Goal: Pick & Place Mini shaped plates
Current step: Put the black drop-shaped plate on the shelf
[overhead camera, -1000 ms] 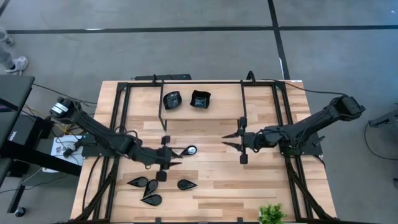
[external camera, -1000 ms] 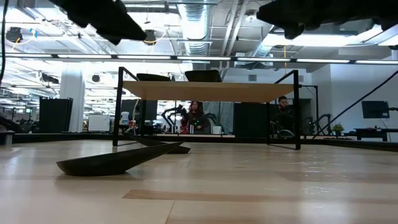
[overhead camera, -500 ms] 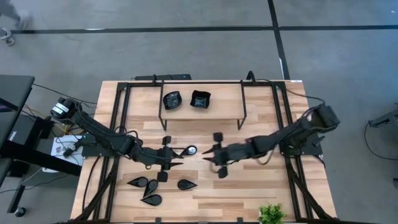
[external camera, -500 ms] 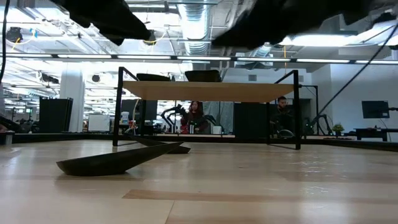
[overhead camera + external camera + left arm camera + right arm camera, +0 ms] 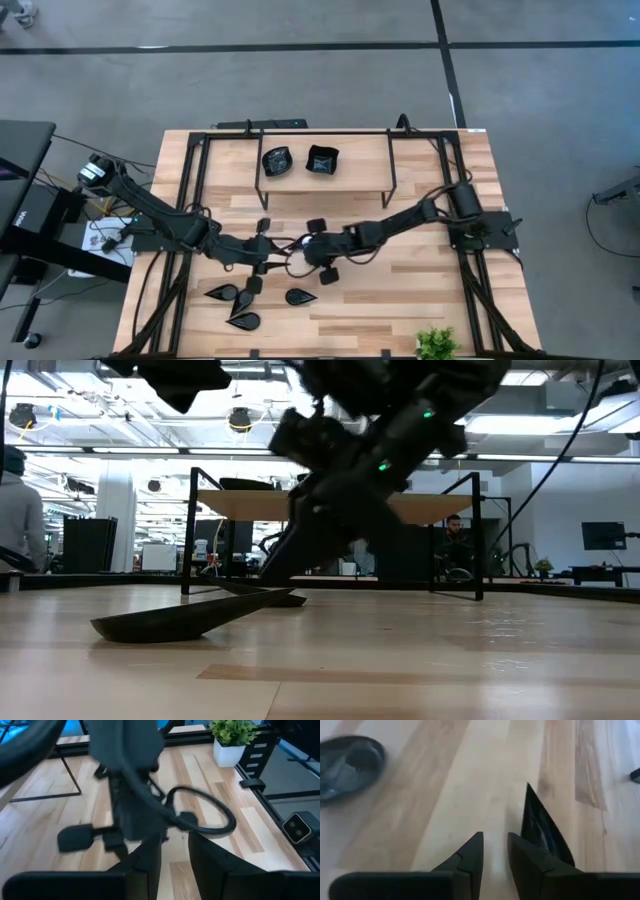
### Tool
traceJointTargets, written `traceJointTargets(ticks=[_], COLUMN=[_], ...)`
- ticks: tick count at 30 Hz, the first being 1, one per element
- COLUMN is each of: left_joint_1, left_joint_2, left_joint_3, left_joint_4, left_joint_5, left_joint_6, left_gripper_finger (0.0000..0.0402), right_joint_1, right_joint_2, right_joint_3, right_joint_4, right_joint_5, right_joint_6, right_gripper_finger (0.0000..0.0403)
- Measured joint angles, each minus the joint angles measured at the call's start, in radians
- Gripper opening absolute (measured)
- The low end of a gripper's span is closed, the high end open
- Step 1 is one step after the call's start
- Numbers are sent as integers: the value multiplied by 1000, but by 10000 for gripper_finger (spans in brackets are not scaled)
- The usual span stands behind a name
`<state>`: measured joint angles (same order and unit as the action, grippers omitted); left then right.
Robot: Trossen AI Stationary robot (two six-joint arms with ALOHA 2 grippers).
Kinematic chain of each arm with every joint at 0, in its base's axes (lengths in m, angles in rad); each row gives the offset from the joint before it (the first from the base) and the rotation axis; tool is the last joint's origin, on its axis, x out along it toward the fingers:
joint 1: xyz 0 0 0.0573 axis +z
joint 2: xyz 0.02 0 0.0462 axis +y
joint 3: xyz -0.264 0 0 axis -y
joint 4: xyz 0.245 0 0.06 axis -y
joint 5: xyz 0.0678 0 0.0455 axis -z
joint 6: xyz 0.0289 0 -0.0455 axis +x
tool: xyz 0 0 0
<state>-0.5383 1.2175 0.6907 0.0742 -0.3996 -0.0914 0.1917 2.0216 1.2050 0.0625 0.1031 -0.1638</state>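
Observation:
A glossy black teardrop plate [image 5: 542,832] lies flat on the table, its pointed tip facing away from my right arm; in the low view this plate [image 5: 268,595] sits just under the arm. My right gripper [image 5: 495,836] is down at the table beside it, its fingers a narrow gap apart over bare wood. My left gripper [image 5: 174,840] hovers higher, just left of it, also slightly open and empty. Four more teardrop plates [image 5: 243,320] lie flat near the left front. A wavy-round plate [image 5: 277,161] and a square plate [image 5: 322,160] sit on the raised shelf. My right gripper comes slanting down from the table's right. One finger [image 5: 530,857] stands hard against the long side of the teardrop plate [image 5: 535,820], which lies outside the gap. Whether that finger touches the plate, I cannot tell.
The black-framed wooden shelf [image 5: 360,165] spans the far half of the table. A small green plant [image 5: 437,343] stands at the near right edge. Bare wood lies right of centre. The two arms nearly meet mid-table [image 5: 290,250]. A person stands in the room at left [image 5: 18,510].
My right arm has swept from right of centre toward the table's left, stretching out until its gripper is beside my left gripper, and has come down to the table at the teardrop plate. The plates have stayed where they were.

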Motion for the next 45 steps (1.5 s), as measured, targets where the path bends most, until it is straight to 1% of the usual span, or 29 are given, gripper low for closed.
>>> traceJointTargets(ticks=[3,7,11,16,23,29,35,45], left_joint_1=[-6,-10,-10,-10,-10,-10,-10,-10], left_joint_2=[0,0,0,0,0,1,1,1], left_joint_3=[0,0,0,0,0,0,0,-1], left_joint_4=[-6,-14,-14,-14,-14,-14,-14,-14], left_joint_5=[0,0,0,0,0,0,1,1], left_joint_6=[0,0,0,0,0,-3,-3,-3], left_gripper_finger=[99,99,99,99,99,99,99,99], right_joint_1=[-11,-13,-12,-13,-29,-38,-38,-43], right_joint_2=[30,29,24,29,29,29,29,29], right_joint_3=[49,59,59,58,59,58,58,58], right_joint_4=[-20,-23,-26,-38,-41,-82,-90,-95], right_joint_5=[0,11,52,11,10,2,-19,-25], right_joint_6=[-3,-3,-3,-1,39,58,61,68], right_gripper_finger=[82,82,82,82,82,82,82,82])
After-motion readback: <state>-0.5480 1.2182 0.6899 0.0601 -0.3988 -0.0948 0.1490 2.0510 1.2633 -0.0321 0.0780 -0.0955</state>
